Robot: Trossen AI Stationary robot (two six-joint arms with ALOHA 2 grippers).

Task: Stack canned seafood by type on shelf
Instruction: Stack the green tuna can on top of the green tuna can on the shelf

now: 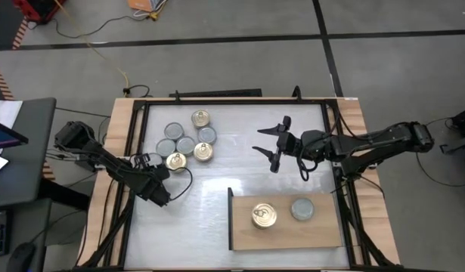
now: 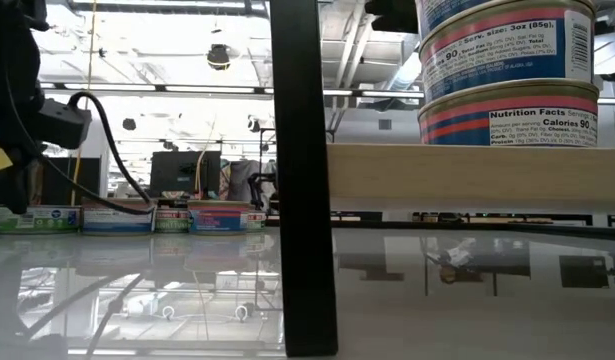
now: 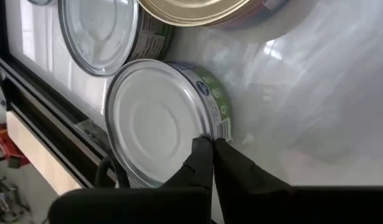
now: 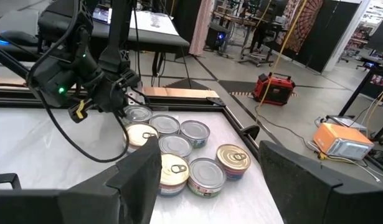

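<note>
I have the left claw (image 1: 165, 180) down low at the near-left part of the tabletop (image 1: 240, 162), right at the edge of the loose tins (image 1: 188, 136). From its wrist camera the two fingertips (image 3: 203, 155) are pressed together with no gap, touching the rim of a silver-lidded tin (image 3: 157, 121) that has a green and blue label; they are not around it, so I read this claw as closed on nothing. A second silver-lidded tin (image 3: 104, 31) sits just beside that one, and a gold lid (image 3: 197, 9) shows past them.

The loose group is eight tins bunched together in the left half of the tabletop, three with gold pull-tab lids and five with plain grey lids, as far as I can count from above. The right wrist camera sees the same cluster (image 4: 185, 152) with the left arm bent over its far side.

The right claw (image 1: 271, 143) hangs over the middle of the tabletop, well apart from the tins, its fingers spread wide and holding nothing.

The shelf (image 1: 323, 230) lies flat at the near-right. On it I see a gold-lidded stack (image 1: 264, 216) and, just beside it, a grey-lidded tin (image 1: 302, 208). From table height, a stack of blue and red labelled tins (image 2: 507, 70) stands on the board (image 2: 467, 175).
</note>
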